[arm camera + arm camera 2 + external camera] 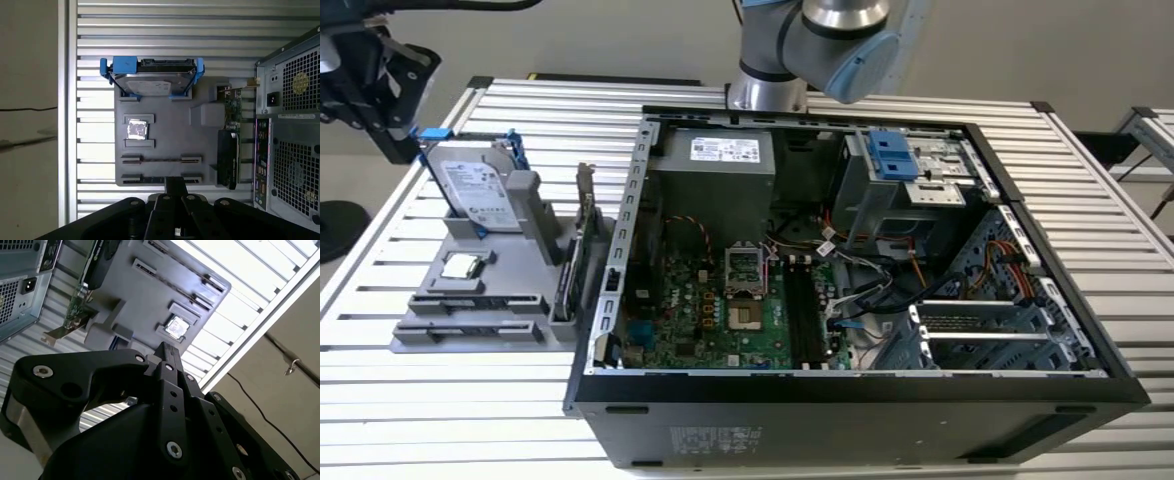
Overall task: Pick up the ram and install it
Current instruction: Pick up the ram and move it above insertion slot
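First wrist view — ram (pixel 150 179) in holder (pixel 170 135)

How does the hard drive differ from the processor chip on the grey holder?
The hard drive is far larger than the processor chip. The hard drive sits in a blue bracket; the processor chip is bare. In the exterior view the hard drive leans tilted, the processor chip lies flat. Both are silver, on the grey holder.

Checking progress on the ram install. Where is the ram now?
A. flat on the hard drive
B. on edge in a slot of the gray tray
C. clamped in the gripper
B: in the first wrist view the ram sits on edge in the gray tray, and the gripper holds nothing.
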### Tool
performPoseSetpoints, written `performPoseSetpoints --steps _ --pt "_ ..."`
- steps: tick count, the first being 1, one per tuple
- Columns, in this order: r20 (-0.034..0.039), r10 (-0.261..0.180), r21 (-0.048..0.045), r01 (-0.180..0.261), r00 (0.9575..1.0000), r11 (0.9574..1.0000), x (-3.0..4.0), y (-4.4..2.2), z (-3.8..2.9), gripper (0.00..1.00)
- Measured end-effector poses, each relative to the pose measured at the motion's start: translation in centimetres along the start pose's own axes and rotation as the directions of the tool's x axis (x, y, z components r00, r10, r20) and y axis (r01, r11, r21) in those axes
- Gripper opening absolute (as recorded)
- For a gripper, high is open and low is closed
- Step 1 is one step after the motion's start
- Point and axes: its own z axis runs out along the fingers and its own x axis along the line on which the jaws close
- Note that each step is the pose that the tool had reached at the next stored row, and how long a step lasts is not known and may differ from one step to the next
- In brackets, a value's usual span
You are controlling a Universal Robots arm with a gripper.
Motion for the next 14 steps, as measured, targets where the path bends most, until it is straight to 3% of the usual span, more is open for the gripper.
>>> performPoseSetpoints --steps 14 --pt "-0.0028 0.0 0.0 0.0 1.0 1.0 -0.02 -1.3 -0.06 0.0"
